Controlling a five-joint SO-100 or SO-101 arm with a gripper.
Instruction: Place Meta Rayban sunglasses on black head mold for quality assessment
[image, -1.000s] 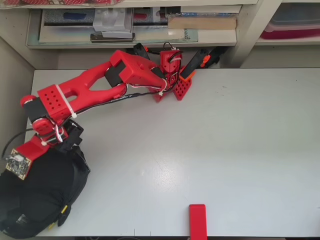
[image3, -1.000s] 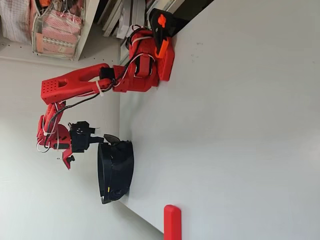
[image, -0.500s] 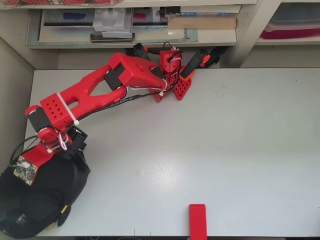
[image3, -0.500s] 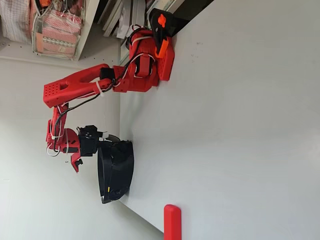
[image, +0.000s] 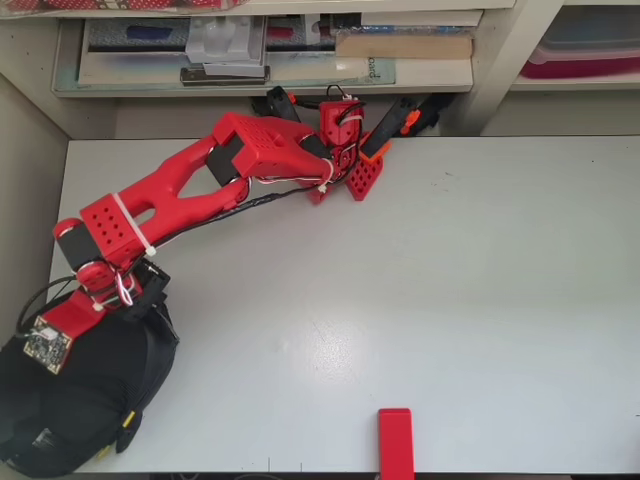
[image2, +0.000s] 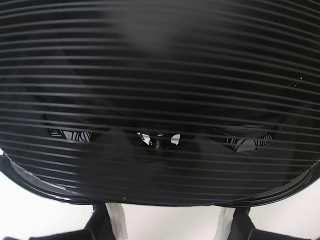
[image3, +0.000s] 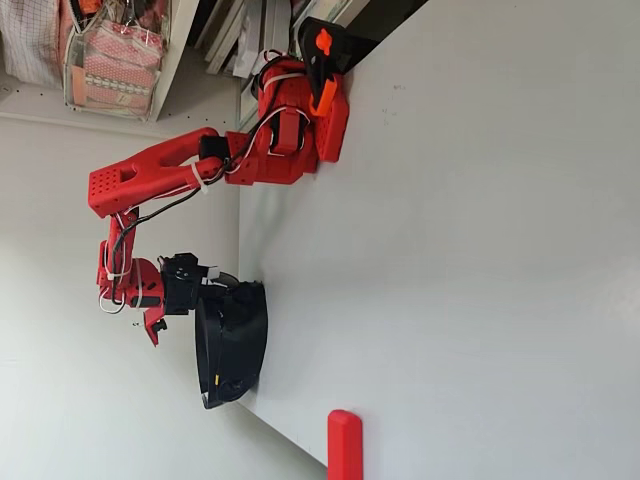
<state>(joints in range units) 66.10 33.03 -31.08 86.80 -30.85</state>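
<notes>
- The head mold (image: 70, 400) is sitting at the table's seven o'clock corner in the overhead view, a big rounded matte-black form spilling past the front and left edges of the table (image: 450, 300).
- In my wrist view the mold (image2: 160, 75) is filling nearly the whole picture, its surface running in fine horizontal ribs.
- The sunglasses (image2: 160, 139) are showing there only as dark shapes low on the mold: a small bridge piece at the middle and a lens-like patch to either side, at about eight and four o'clock.
- In the overhead view a small yellow tip (image: 127, 421) is peeking out at the mold's four o'clock edge; the rest of the frame is too dark against the mold to trace.
- My gripper (image3: 215, 283) is hanging right over the top of the mold in the fixed view, which lies on its side, with a dark lens showing at its tip.
- In my wrist view two black fingers (image2: 102, 227) with white pads are standing spread at the bottom edge, but I cannot tell whether they are gripping the frame or clear of it.
- My arm is reaching from its base (image: 345, 150) at the twelve o'clock edge of the table down toward eight o'clock.
- A wall is running close along the table's nine o'clock side, and shelves (image: 270, 50) are crowding the twelve o'clock edge behind my base.
- A small red block (image: 396, 440) is lying at the six o'clock edge, well apart from the mold.
- The middle of the table and its whole three o'clock half are offering bare surface.
</notes>
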